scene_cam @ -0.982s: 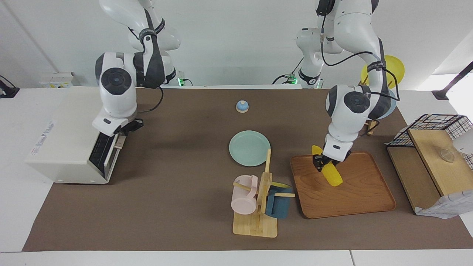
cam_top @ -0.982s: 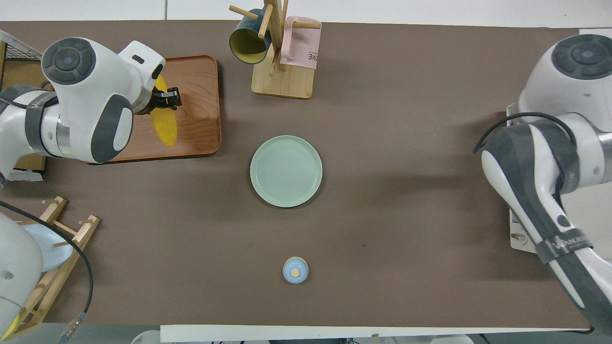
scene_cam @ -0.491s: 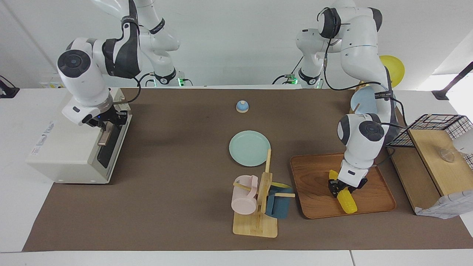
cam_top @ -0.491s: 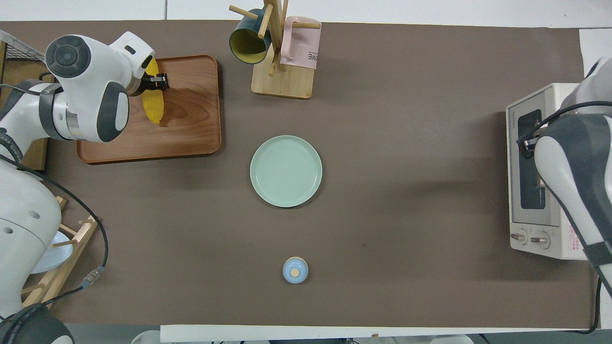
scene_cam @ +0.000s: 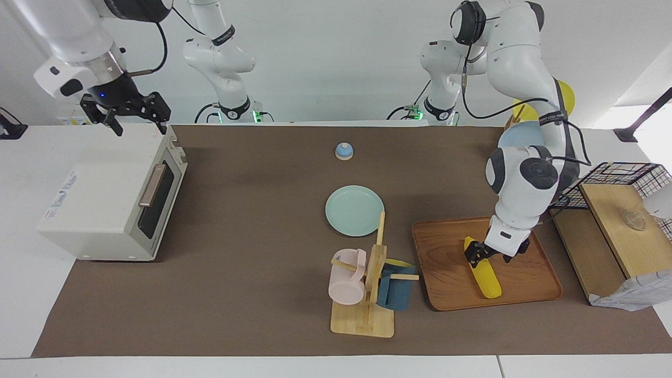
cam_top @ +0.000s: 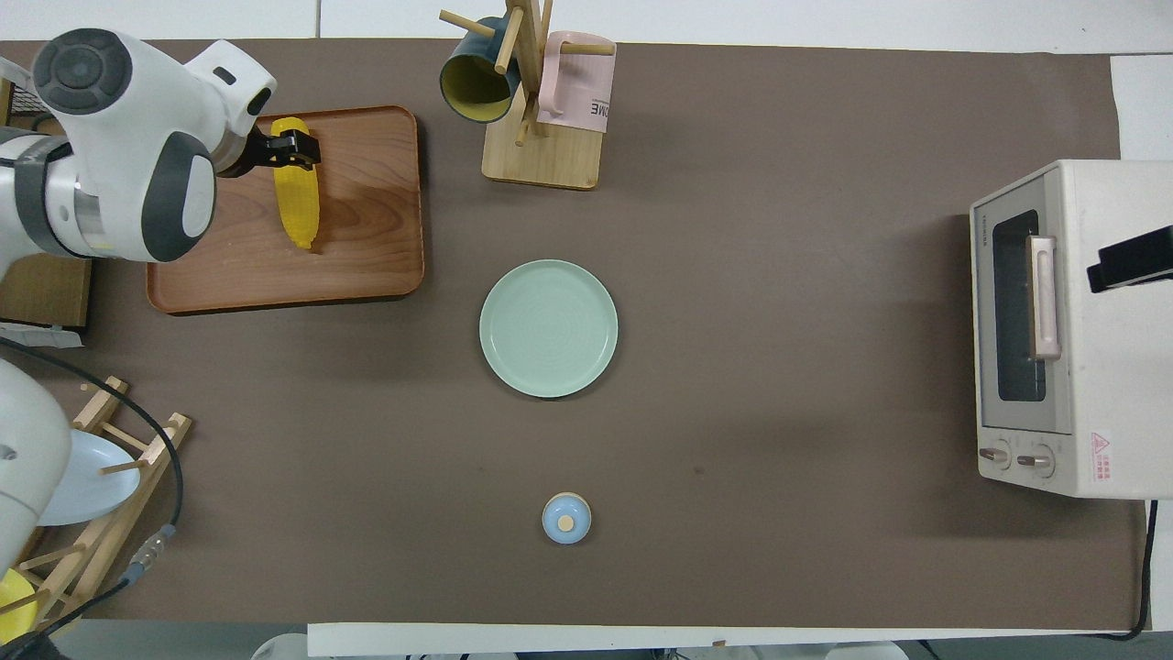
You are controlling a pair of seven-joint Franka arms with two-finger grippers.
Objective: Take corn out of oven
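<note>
1. on the wooden tray [scene_cam: 446,278] toward the left arm's end of the surface [scene_cam: 252,294], the corn [scene_cam: 484,273] lies flat, out of the oven [scene_cam: 113,202].
2. the left pincer [scene_cam: 485,254] sits low at the corn's end that is farther from the robots, its fingers [cam_top: 291,151] spread just wide enough to flank the cob; whether they press on it cannot be told.
3. the corn's long axis runs nearly straight away from the robots, its other end pointing toward them.
4. the right pincer [scene_cam: 128,113] hangs in the air over the oven's top, fingers spread wide, holding nothing.
5. the oven stands at the right arm's end of the surface, door shut, its tan handle [cam_top: 1042,298] facing the green plate [scene_cam: 354,210].
6. a mug rack [scene_cam: 367,286] stands beside the tray.
</note>
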